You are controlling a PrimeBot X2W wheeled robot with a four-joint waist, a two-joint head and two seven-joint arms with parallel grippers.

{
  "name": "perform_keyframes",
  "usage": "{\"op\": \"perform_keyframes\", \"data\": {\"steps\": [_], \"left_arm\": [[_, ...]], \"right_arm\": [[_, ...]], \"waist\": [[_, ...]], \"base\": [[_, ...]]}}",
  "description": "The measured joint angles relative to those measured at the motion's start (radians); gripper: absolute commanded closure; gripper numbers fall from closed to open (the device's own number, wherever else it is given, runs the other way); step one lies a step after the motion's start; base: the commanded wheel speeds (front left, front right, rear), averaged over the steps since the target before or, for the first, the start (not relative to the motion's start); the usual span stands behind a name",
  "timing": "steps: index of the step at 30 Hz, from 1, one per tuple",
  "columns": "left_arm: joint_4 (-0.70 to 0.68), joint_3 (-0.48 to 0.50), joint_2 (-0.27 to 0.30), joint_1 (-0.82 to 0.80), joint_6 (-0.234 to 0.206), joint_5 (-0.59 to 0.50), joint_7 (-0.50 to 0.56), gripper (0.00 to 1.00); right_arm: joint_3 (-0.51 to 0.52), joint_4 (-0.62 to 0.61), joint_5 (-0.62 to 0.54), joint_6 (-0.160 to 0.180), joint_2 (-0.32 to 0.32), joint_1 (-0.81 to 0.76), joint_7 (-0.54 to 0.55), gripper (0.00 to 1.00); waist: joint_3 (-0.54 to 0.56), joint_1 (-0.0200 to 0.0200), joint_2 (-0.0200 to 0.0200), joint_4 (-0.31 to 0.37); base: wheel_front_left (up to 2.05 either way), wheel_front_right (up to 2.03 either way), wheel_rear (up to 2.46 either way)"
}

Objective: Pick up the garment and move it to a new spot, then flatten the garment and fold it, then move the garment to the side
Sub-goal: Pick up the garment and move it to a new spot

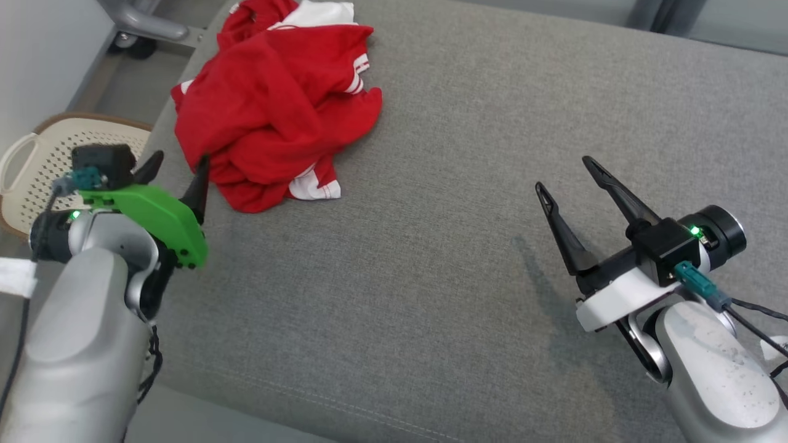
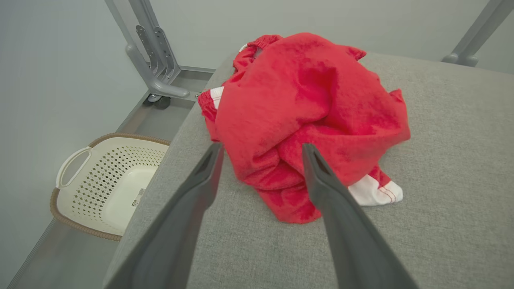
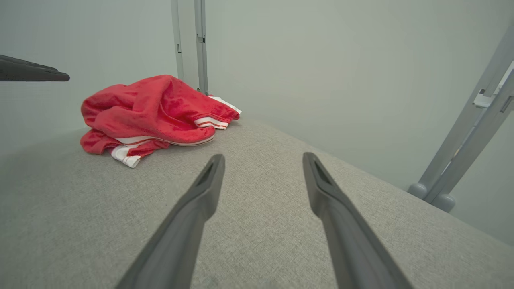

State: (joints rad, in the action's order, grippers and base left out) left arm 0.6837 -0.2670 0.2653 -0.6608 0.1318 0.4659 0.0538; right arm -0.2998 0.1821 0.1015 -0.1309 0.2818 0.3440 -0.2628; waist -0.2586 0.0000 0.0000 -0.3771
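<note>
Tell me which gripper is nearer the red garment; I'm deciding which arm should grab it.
Left. The left gripper is open right at the near edge of the red garment. The right gripper is open over the grey surface, far off to its right.

a wide grey woven-fabric padded surface (image 1: 468, 184) carries one crumpled red cloth garment (image 1: 277, 104) with white striped trim, heaped in a loose mound close to the surface's far left edge in the head view. a white hem lies flat on the fabric at the heap's near side. a stitched seam (image 1: 345, 405) runs along the near edge.
</note>
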Motion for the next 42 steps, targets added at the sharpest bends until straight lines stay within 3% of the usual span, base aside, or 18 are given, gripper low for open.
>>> {"op": "perform_keyframes", "data": {"steps": [7,12,13,18,26,35,42], "left_arm": [[0.113,-0.058,0.088,-0.127,0.0,0.107,0.064,0.0],[0.206,-0.069,0.098,-0.151,0.0,0.155,0.046,0.0],[0.217,-0.078,0.103,-0.161,0.0,0.153,0.03,1.0],[0.251,-0.138,0.111,-0.168,-0.001,0.163,-0.004,1.0],[0.257,-0.216,0.136,-0.171,-0.001,0.178,-0.012,1.0],[0.125,-0.203,0.27,-0.244,-0.002,0.173,0.014,1.0],[-0.098,-0.163,0.387,-0.281,-0.046,0.184,0.118,1.0]], "right_arm": [[-0.004,-0.008,-0.001,0.0,0.021,0.037,0.0,0.0],[0.007,-0.012,-0.001,0.0,0.026,0.041,0.0,0.0],[0.013,-0.012,-0.001,0.0,0.027,0.042,0.0,0.0],[0.033,-0.009,-0.003,0.0,0.02,0.039,0.0,0.0],[0.023,0.002,0.001,0.0,-0.01,0.03,0.0,0.0],[0.033,0.017,0.013,0.0,-0.046,0.005,0.0,0.0],[0.037,0.02,0.025,0.0,-0.089,-0.011,0.0,0.0]], "waist": [[-0.128,0.0001,0.0,0.063],[-0.197,0.0001,0.0,0.111],[-0.207,0.0002,0.0,0.12],[-0.23,0.0002,0.0,0.154],[-0.19,0.0,0.0,0.135],[-0.116,0.0,0.0,0.113],[-0.078,-0.0001,0.0,0.144]], "base": [[0.0,0.0,0.0],[0.0,0.0,0.0],[0.0,0.0,0.0],[0.0,0.0,0.0],[0.0,0.0,0.0],[0.0,0.0,0.0],[0.0,0.0,0.0]]}}
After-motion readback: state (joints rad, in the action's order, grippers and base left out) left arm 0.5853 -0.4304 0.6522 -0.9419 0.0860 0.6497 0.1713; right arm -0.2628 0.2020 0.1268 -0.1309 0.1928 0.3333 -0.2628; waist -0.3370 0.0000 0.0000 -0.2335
